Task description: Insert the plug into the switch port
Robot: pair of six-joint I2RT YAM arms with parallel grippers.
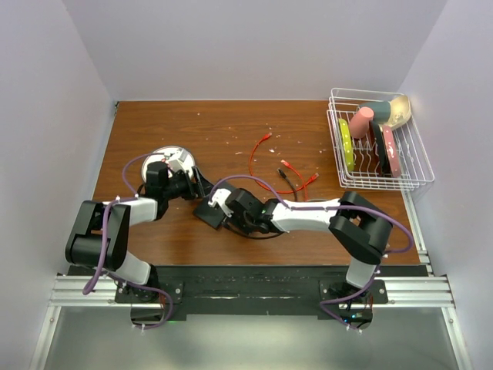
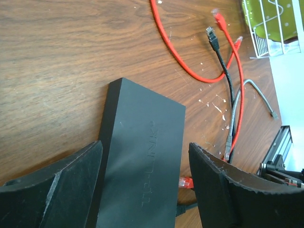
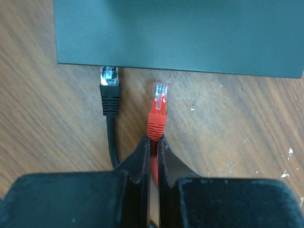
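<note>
Pinching the red plug (image 3: 159, 102) by its boot, the right gripper (image 3: 153, 141) is clenched tight. The plug's clear tip points at the port edge of the switch (image 3: 180, 33), which lies flat on the wooden table (image 1: 231, 123) between the two arms. The tip ends just short of that edge, with bare wood between. Grasping and lining up look done; the push into a socket is still to do. Just beside it, a black plug (image 3: 109, 85) has its tip at the same edge, seemingly seated. Beyond, the left gripper (image 2: 145, 148) straddles the switch with jaws spread, not clamped on it. Farther off lie loose red cables (image 1: 258, 154), and at the far right a wire rack (image 1: 381, 146).
</note>
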